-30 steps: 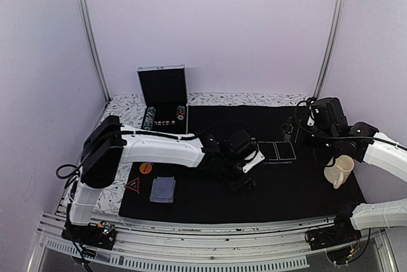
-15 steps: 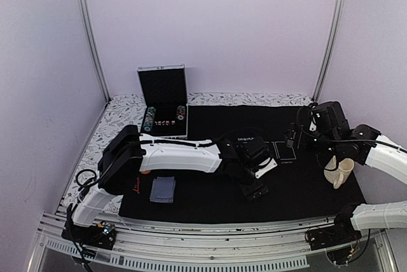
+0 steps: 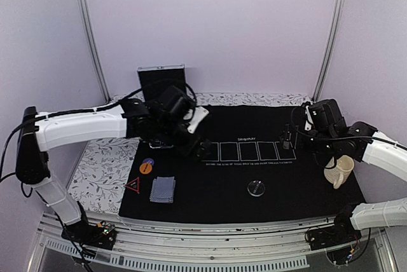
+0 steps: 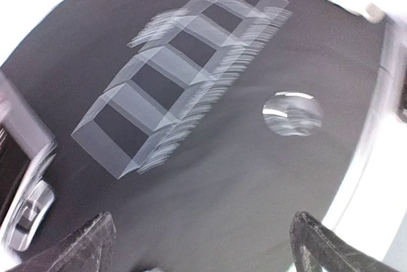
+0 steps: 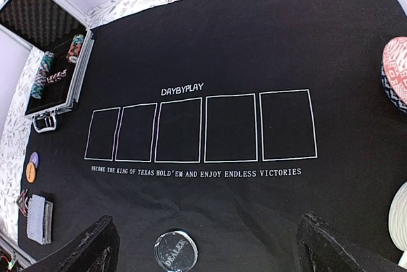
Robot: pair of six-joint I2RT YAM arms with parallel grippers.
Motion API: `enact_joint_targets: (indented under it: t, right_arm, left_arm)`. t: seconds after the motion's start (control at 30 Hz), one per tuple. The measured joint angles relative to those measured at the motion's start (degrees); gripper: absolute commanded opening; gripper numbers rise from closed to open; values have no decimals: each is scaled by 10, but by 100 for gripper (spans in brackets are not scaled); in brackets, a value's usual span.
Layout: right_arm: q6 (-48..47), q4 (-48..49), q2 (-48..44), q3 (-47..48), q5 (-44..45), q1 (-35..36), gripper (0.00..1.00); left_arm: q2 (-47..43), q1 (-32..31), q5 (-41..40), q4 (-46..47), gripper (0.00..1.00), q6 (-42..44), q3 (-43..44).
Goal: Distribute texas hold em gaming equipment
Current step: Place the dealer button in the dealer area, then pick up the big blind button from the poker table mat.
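Nearest to us, on the near left of the black mat (image 3: 299, 202), the deck of playing cards (image 3: 163, 189) is lying face down with the red triangle marker (image 3: 133, 185) just beside it. Both are sitting nearer than the left jaws and well apart from the right jaws. The clear dealer disc (image 5: 175, 250) is resting flat on the mat, nearer than the right jaws. In the right wrist view it is showing between their two fingertips, closer to one of them.

A little farther, an orange chip (image 3: 145, 169) and a blue chip (image 3: 149, 161) are lying against each other, near the left jaws on their outer side. Both pairs of jaws are standing spread wide and gripping nothing. The left jaws are hanging over the far left of the mat, by the first of the five printed rectangles (image 5: 202, 126), and the right jaws are by the last. Farthest, beyond the left jaws, the open metal case (image 5: 54, 49) is holding the chip stacks (image 5: 44, 72).

We are judging that the disc is already placed and that we are between pieces, with the left jaws near the case. The next move is probably calling for chips from the case or cards from the deck. Either way the jaws are needing to come down square and close on a thin edge without scattering the stack.
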Motion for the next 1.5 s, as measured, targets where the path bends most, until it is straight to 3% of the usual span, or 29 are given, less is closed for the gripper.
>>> enact_joint_targets:
  t: [0.13, 0.23, 0.53, 0.93, 1.27, 1.5]
  right_arm:
    - [-11, 8, 12, 0, -15, 0, 99]
    - [-19, 16, 19, 0, -26, 0, 99]
    - [-34, 48, 69, 0, -59, 0, 99]
    - [-36, 50, 91, 0, -73, 0, 99]
    - [-38, 50, 118, 5, -78, 0, 99]
    - [-41, 61, 121, 7, -80, 0, 99]
  left_arm:
    - [-107, 144, -37, 7, 98, -61, -144]
    - [-142, 211, -63, -5, 96, -93, -225]
    - [-167, 290, -82, 24, 80, -139, -327]
    - [-73, 303, -53, 61, 85, -156, -334]
    - [-54, 290, -61, 71, 78, -162, -341]
    - [-48, 280, -75, 75, 66, -160, -341]
